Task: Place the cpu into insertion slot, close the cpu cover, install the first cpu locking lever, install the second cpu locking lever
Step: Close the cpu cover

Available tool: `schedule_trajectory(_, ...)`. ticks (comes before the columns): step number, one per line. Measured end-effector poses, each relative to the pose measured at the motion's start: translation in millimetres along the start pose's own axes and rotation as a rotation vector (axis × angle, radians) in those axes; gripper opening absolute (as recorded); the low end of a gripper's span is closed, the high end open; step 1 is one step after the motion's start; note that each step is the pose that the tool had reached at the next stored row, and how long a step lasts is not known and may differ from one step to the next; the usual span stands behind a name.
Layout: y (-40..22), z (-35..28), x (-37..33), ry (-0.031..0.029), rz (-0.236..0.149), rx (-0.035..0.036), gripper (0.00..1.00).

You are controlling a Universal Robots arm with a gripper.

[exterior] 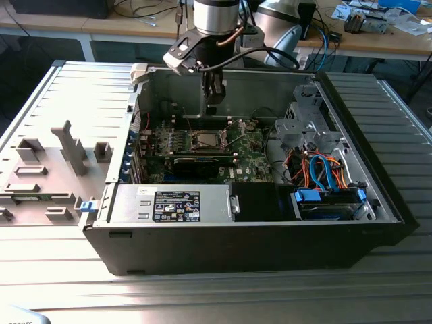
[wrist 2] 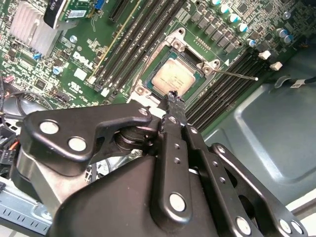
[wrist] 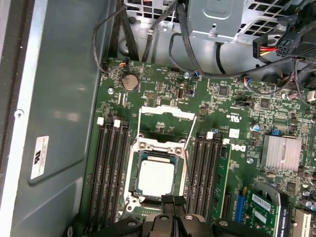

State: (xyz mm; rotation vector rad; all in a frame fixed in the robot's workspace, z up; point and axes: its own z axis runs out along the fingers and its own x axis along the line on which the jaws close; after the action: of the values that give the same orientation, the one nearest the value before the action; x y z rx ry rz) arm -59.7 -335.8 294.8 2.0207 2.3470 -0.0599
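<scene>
the cpu (wrist: pixel 155 177) lies flat in the insertion slot (wrist: pixel 132 170), its silver top bare. the cpu cover (wrist: pixel 167 113) looks swung up off it, at the slot's side away from the hand. the hand (wrist 2: pixel 171 96) hangs just over the slot's near edge, apart from the chip, fingers pressed together and holding nothing. the open computer case (exterior: pixel 236 236) sits on the counter (exterior: pixel 202 297).

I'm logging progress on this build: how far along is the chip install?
Done: the chip lies flat in its socket. In hand: nothing; the gripper hangs shut over the chip's edge. Left: the cover stands open beyond the socket, and both thin locking levers stick up unlatched.
</scene>
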Motion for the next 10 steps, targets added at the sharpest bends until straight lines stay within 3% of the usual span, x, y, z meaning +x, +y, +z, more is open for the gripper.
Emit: schedule_trajectory(10, 6.8, 0.4, -5.5, -0.0001, 0.0, 0.0003, 0.11)
